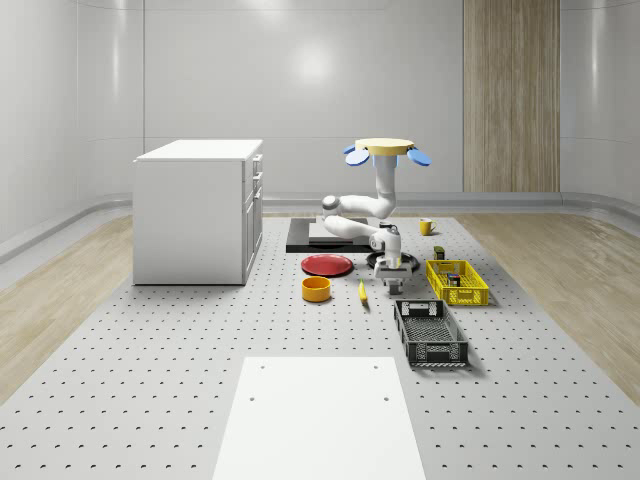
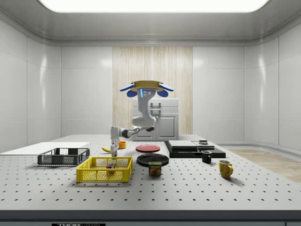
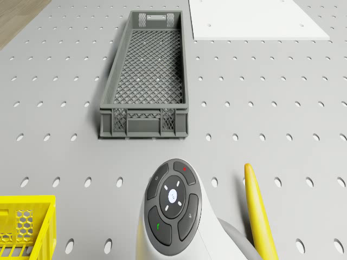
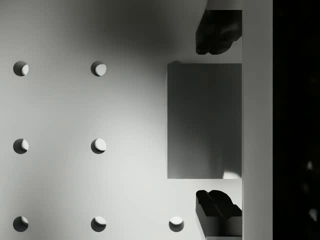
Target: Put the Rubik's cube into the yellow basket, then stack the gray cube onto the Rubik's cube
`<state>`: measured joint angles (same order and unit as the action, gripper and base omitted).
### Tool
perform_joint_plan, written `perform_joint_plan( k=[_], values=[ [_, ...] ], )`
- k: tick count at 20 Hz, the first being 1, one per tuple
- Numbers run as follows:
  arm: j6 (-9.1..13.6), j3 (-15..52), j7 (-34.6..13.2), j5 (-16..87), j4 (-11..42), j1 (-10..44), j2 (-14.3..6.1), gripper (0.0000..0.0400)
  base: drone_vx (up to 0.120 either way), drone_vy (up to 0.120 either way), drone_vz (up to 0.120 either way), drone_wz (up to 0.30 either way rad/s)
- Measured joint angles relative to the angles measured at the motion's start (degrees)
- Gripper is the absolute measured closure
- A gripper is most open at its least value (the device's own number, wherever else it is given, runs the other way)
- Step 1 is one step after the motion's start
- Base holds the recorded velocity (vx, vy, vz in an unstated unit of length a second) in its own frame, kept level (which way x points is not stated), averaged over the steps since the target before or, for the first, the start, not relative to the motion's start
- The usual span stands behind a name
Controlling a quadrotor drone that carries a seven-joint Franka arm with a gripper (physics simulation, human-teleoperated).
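The drone [image 1: 387,150] hovers above the table's middle, behind the yellow basket [image 1: 457,282], with its arm bent down to the tabletop. My gripper [image 1: 391,282] hangs just over the table between the banana and the yellow basket. In the wrist view the gray cube [image 4: 205,120] lies on the table between my two fingertips [image 4: 217,32], with a small gap on each side, so the gripper [image 4: 217,120] is open around it. The Rubik's cube [image 2: 111,164] sits inside the yellow basket [image 2: 104,175].
A gray mesh basket [image 3: 146,81] lies nearer the front, a banana [image 3: 260,216] beside the arm. An orange bowl [image 1: 317,289], red plate [image 1: 327,265], black plate [image 2: 152,159], can [image 2: 155,168], two mugs [image 2: 225,168] and a white cabinet [image 1: 200,210] stand around.
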<state>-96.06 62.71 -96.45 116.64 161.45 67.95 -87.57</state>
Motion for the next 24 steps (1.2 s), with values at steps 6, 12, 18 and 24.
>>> perform_joint_plan(
  k=[6,12,18,24],
  values=[
    [-0.15,-1.46,0.15,1.55,-1.31,0.77,0.92,0.0,0.0,0.0,0.0,0.0],
    [-0.04,-2.36,0.37,2.55,-1.6,0.64,1.46,0.0051,0.0,0.0,0.0,0.0],
    [0.34,-2.66,0.6,2.98,-1.63,0.36,1.96,0.0128,0.0,0.0,0.0,0.0],
    [0.77,-2.78,0.82,3.24,-1.59,0.08,2.42,0.0145,0.0,0.0,0.0,0.0]
  ],
)
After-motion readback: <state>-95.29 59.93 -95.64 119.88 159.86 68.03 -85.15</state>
